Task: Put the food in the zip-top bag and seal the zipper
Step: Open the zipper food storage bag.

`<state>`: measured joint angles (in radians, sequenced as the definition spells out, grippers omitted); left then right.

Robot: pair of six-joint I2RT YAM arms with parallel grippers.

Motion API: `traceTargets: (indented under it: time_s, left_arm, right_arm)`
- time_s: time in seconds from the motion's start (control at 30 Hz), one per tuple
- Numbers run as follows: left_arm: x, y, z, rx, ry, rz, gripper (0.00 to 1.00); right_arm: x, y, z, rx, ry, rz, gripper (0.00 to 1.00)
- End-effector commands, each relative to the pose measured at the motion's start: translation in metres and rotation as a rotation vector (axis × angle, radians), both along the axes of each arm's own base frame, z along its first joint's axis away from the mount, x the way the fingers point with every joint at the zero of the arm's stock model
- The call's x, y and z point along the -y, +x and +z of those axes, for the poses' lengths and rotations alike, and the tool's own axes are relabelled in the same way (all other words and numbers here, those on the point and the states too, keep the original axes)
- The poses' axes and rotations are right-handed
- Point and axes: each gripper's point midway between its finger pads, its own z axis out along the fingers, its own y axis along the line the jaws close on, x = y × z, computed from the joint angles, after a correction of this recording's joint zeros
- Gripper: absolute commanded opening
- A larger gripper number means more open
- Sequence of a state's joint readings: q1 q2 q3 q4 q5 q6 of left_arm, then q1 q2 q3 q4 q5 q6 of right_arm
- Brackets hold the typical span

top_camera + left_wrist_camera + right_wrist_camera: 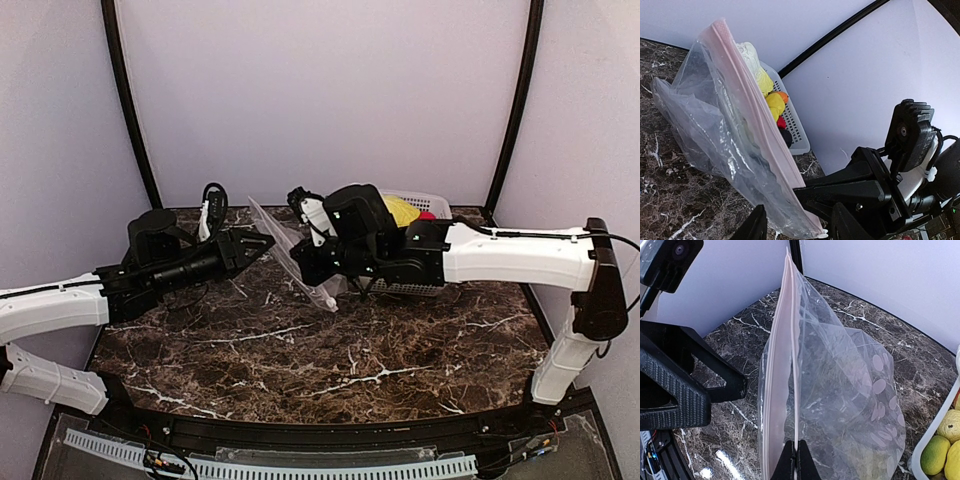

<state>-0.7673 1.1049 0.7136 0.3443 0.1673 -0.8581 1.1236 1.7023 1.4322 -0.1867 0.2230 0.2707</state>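
Observation:
The clear zip-top bag (850, 405) hangs upright off the table, and I see no food in it. My right gripper (797, 462) is shut on one lip of its mouth, by the pinkish zipper (790, 340). In the top view the right gripper (300, 266) holds the bag (285, 250) mid-table. My left gripper (800, 227) is open, its fingers (756, 227) on either side of the bag's lower zipper (757, 112) corner. The left gripper (262, 242) meets the bag from the left. The food (772, 102), yellow, orange, red and dark pieces, lies in the white basket (799, 137).
The lattice basket (432, 200) with yellow and red food (402, 210) stands at the back right, behind the right arm. Its rim (932, 427) and yellow-green fruit (935, 455) show at the right wrist view's edge. Dark marble table (330, 360) spreads in front.

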Motion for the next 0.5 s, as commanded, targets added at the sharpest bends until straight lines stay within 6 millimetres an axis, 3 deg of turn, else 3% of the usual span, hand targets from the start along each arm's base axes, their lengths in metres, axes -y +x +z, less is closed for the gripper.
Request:
traceTargets:
  time_s: [0.0,0.2,0.47]
  left_arm:
    - [-0.002,0.001,-0.006,-0.001,0.014,0.017,0.43]
    - [-0.009,0.007,-0.024,-0.038,0.069,0.066,0.42]
    - [-0.010,0.010,-0.033,-0.051,0.097,0.078,0.42]
  right_arm:
    - [-0.010,-0.003,0.002,0.015,0.001,0.001,0.00]
    - [-0.015,-0.010,0.001,0.025,-0.008,0.021,0.00]
    - [-0.018,-0.015,-0.001,0.027,-0.011,0.034,0.00]
